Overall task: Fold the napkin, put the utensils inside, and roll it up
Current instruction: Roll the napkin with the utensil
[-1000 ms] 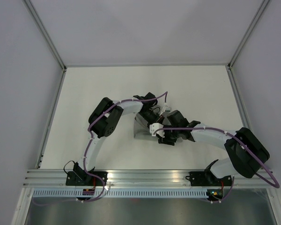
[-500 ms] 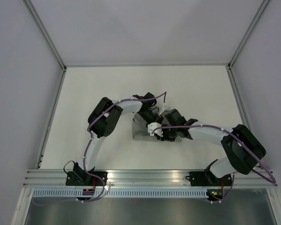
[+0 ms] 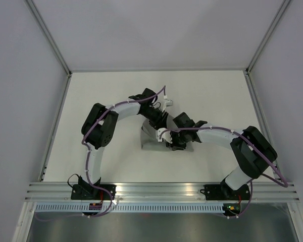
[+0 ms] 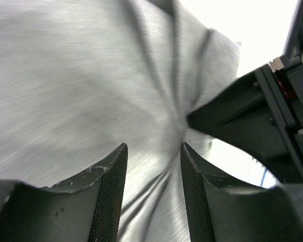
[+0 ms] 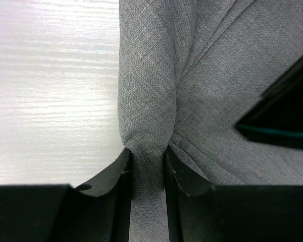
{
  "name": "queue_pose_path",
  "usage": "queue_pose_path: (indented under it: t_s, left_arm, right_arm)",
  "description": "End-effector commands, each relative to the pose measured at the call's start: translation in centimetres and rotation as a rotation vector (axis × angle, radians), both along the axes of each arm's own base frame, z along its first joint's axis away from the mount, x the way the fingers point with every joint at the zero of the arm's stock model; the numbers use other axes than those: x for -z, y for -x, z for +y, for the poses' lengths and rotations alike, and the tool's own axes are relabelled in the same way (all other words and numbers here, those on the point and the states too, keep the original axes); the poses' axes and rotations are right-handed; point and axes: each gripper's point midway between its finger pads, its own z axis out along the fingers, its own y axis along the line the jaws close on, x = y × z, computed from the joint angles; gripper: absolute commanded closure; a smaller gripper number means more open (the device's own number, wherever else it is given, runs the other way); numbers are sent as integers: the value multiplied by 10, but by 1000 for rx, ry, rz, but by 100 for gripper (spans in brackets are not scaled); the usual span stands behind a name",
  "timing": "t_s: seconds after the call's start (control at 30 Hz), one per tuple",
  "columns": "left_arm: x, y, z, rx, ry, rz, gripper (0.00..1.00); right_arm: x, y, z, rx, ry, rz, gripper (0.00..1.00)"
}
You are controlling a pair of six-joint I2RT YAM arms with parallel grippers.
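Note:
The grey napkin (image 3: 148, 141) lies bunched mid-table, mostly covered by both grippers. My right gripper (image 3: 167, 139) is shut on a rolled fold of the napkin (image 5: 150, 101), which is pinched between its fingers (image 5: 147, 154) at the cloth's edge beside bare table. My left gripper (image 3: 162, 124) hangs just above the napkin (image 4: 91, 75). Its fingers are apart (image 4: 152, 151) with creased cloth showing in the gap. The right gripper's black body (image 4: 252, 116) is close to its right. The utensils are hidden.
White table (image 3: 217, 96) inside a white-walled enclosure with metal frame posts (image 3: 50, 35). An aluminium rail (image 3: 156, 189) runs along the near edge at the arm bases. The two grippers work within a few centimetres of each other.
The left arm's elbow has swung left and its wrist has moved up and away. The right gripper has barely moved but has closed on the fold.

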Motion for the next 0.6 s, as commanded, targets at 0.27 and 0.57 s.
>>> queue_pose_path:
  t_s: [0.27,0.57]
  left_arm:
    - [-110,-100,45,-419,166,-311,47]
    - [-195,-73,61,-492,391,-565,47]
  right_arm:
    - [37,40,-41,99,205,440,92]
    - [32,26,-60,110,224,724,91]
